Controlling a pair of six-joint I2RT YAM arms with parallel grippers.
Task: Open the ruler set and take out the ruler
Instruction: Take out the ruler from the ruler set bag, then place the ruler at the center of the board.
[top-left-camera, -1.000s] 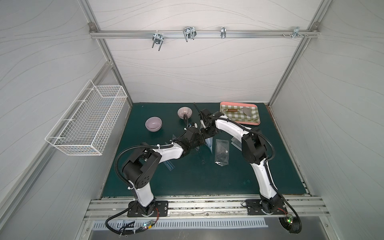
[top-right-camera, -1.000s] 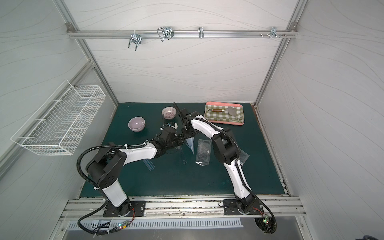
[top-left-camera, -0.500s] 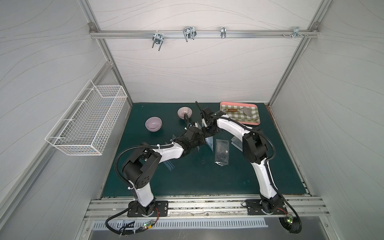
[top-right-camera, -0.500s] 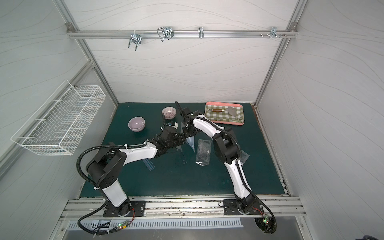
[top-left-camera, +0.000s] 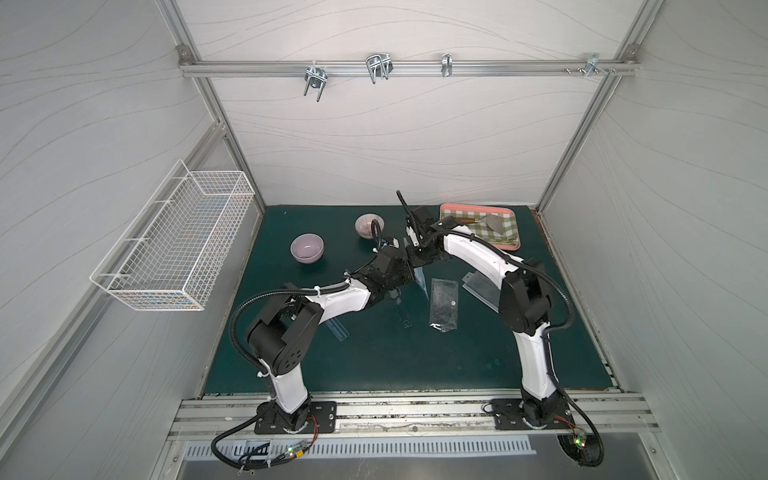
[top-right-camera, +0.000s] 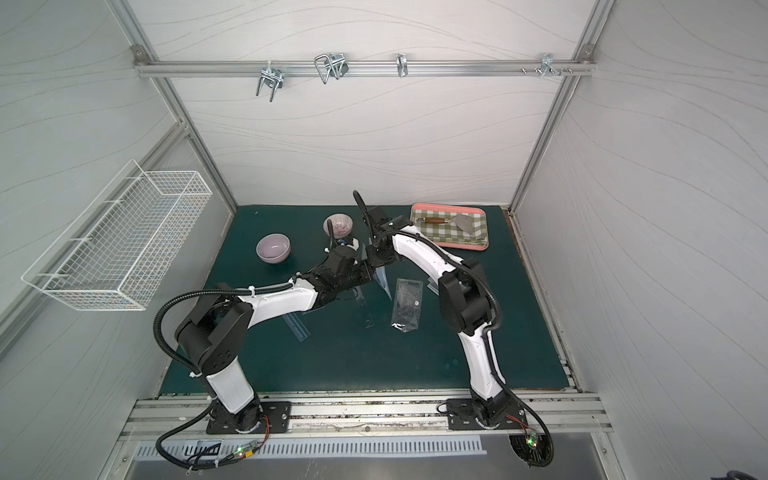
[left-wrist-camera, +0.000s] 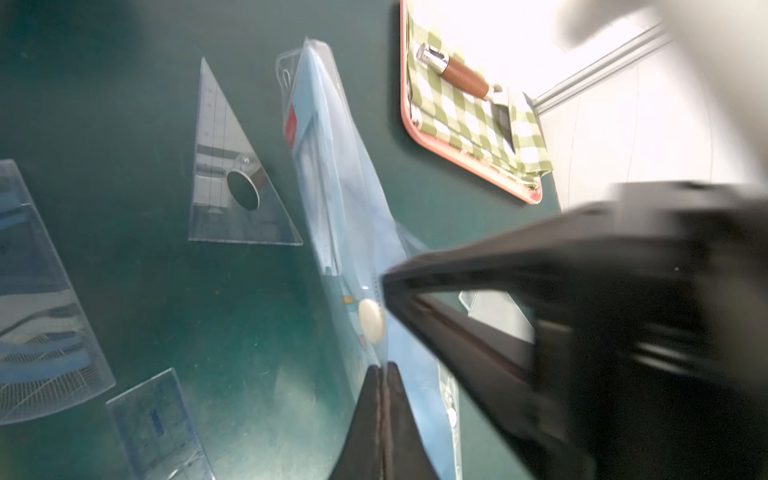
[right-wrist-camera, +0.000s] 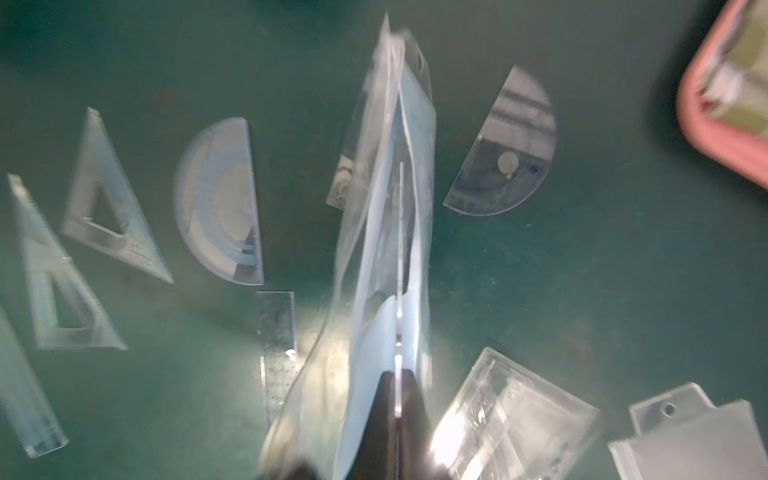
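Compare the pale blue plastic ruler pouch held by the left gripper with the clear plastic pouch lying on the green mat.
Pose: the pale blue plastic ruler pouch stands on edge, pinched by the left gripper; the clear plastic pouch lies flat, untouched. Colour: the blue pouch is tinted and milky; the clear pouch shows the green mat through it. Both are thin plastic sleeves.

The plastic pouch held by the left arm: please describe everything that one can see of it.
The pouch is thin clear plastic with a pale blue card inside, a red label and a hang hole near its far end, and a white snap button near the held end. It is seen edge-on, held up over the green mat. The left fingers, shut, pinch that end.
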